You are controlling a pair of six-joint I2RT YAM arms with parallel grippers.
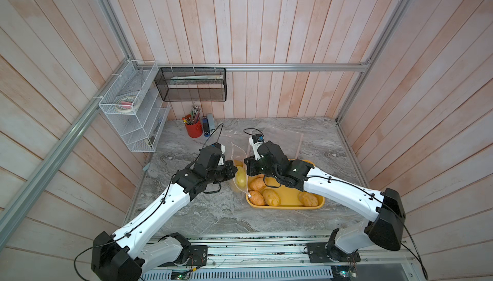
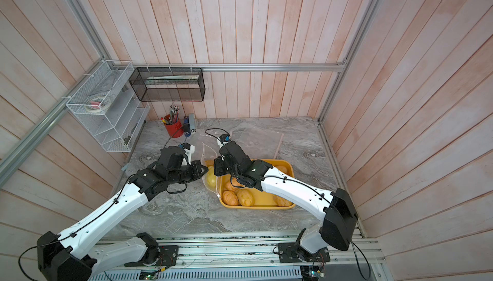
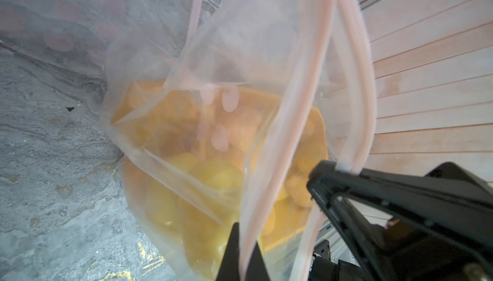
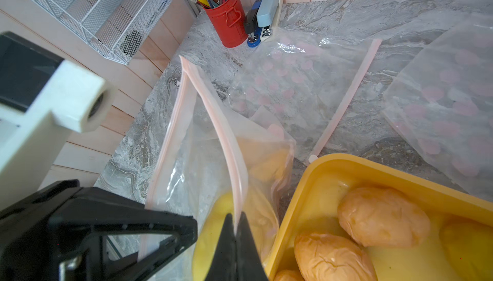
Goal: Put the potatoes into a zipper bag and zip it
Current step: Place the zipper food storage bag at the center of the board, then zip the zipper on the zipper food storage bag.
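Left fingers (image 3: 230, 255) and right fingers (image 4: 225, 245) each pinch one pink lip of the clear plastic zipper bag (image 4: 197, 159) beside the yellow rectangular plastic tray (image 4: 373, 165); best draw them apart evenly, level, so its lumpy yellow potatoes (image 1: 241, 181) stay in and the tray's tan potatoes (image 1: 257, 184) fit.

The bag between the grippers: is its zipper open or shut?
Open: the bag's two pink strips spread apart, left gripper pinching one, right gripper the other.

The left arm (image 1: 160, 205) and right arm (image 1: 341, 189) stretch forward and inward, wrists bent. The left gripper (image 3: 242, 242) and right gripper (image 4: 236, 226) nearly meet, each with fingers pressed together.
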